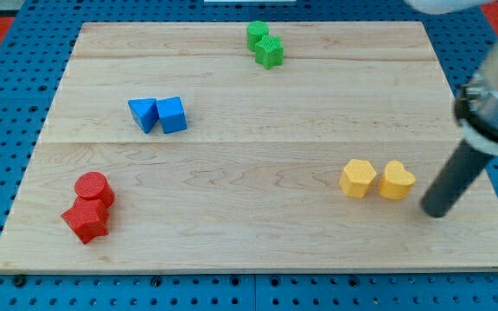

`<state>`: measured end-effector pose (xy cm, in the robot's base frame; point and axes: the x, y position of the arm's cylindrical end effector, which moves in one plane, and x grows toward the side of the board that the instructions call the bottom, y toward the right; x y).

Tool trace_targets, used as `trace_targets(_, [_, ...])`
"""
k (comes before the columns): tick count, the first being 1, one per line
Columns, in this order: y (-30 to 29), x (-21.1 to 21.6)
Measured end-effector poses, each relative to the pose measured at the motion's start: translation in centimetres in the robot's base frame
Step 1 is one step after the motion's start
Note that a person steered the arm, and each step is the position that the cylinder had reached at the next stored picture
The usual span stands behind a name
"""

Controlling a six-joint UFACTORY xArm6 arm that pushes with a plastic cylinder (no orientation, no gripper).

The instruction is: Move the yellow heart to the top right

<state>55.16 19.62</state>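
Currently my tip rests on the wooden board near its right edge, in the lower half. It has no jaws; it is a plain rod end, free of any block and touching nothing but the board. The arm's grey body rises from it toward the view's top right corner.

Just beside my tip, to the view's left and slightly higher, sits the yellow heart. A narrow strip of bare wood separates the two, so contact is not made. Immediately left of the heart, almost touching it, sits a second yellow block with a faceted, roughly hexagonal outline.

Well apart, toward the board's left edge at mid height, a blue triangle and a blue cube-like block stand side by side. At the top edge, near the centre, two green blocks adjoin each other. In the bottom left corner, a red cylinder adjoins a red star-like block.

Task status: the heart lies in the lower right area, so the whole travel toward the top right corner remains. My tip stands below and right of the heart; a push from directly beneath appears better aligned with upward travel.
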Motion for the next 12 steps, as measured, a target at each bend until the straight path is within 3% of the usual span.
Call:
trace_targets(2, [-2.8, -13.2])
trace_targets(3, [-3.3, -12.2])
trace_targets(4, [-4.9, -8.5])
trace_targets(5, [-6.5, -12.7])
trace_targets(7, [-4.5, -25.6])
trace_targets(8, [-6.6, -23.5])
trace_targets(10, [-16.7, -27.6])
trace_targets(12, [-11.4, -29.7])
